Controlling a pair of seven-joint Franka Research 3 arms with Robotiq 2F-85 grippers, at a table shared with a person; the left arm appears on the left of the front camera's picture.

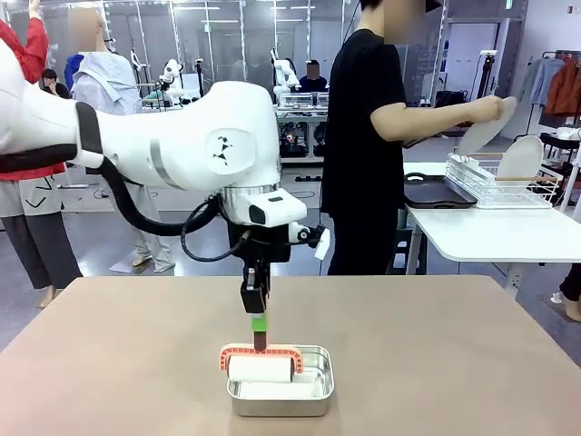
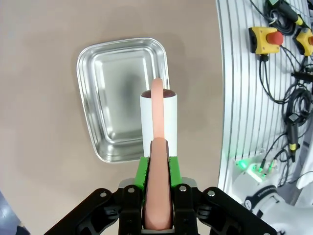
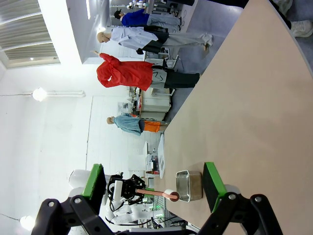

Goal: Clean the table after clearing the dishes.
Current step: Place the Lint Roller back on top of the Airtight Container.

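Left pincer (image 1: 260, 338) clenched on lint roller (image 1: 260, 367) handle, over steel pan (image 1: 280, 392) near tabletop (image 1: 436, 363) front edge. Right pincer (image 3: 154, 188) released; surface around bare.

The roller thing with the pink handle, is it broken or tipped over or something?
No, nothing looks wrong. The white lint roller with the pink handle hangs level from the left tool, which is shut on its handle, partly over the small steel pan. The plain beige table shows no spills.
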